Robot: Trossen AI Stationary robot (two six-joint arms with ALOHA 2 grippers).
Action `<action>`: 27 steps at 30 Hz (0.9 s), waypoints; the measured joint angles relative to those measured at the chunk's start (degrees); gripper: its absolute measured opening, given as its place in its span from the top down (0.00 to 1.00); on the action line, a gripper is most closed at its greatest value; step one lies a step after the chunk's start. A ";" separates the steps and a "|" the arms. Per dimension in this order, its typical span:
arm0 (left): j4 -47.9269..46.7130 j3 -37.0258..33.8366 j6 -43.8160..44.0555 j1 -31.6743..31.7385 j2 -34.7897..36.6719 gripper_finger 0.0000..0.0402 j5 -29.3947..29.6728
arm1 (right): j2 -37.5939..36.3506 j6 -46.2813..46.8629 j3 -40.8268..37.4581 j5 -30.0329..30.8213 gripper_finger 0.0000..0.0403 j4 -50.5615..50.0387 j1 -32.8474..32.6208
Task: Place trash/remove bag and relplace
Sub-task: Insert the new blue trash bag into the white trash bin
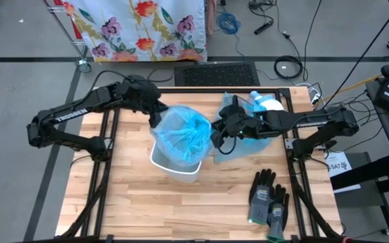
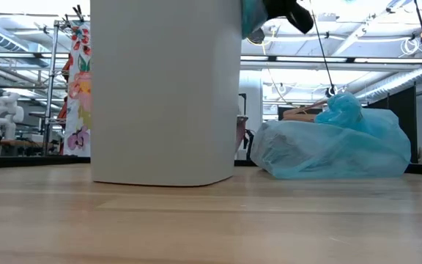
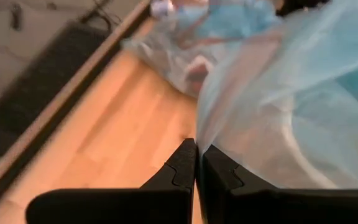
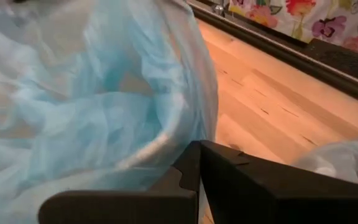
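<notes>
Two grippers, left (image 1: 155, 110) and right (image 1: 216, 133), pinch opposite edges of a fresh blue liner (image 1: 184, 131) over the white bin (image 1: 171, 164); the full bag (image 1: 258, 125), trash inside, lies just beside. Uneven pulling could tear the film or tip the bin.

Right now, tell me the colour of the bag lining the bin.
Translucent light blue bag; the high view shows it best.
</notes>
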State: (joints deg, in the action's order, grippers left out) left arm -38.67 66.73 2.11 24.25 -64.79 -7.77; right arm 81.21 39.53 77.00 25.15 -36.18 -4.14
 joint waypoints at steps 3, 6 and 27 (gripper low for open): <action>-0.24 -0.58 1.48 -0.48 -1.03 0.96 -2.65 | 0.50 0.33 -0.01 -0.07 1.00 -0.01 -0.38; -0.30 -0.58 1.99 -1.69 -1.58 0.96 -3.73 | 0.52 0.37 -0.10 -0.06 1.00 0.54 -1.40; -5.62 -0.58 1.84 -7.15 -1.60 0.96 -7.10 | 3.42 10.05 -0.07 3.91 1.00 -3.98 -8.92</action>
State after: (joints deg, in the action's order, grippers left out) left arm -44.29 66.15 3.95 17.10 -66.39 -14.87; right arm 84.64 49.58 76.93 29.06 -40.16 -13.06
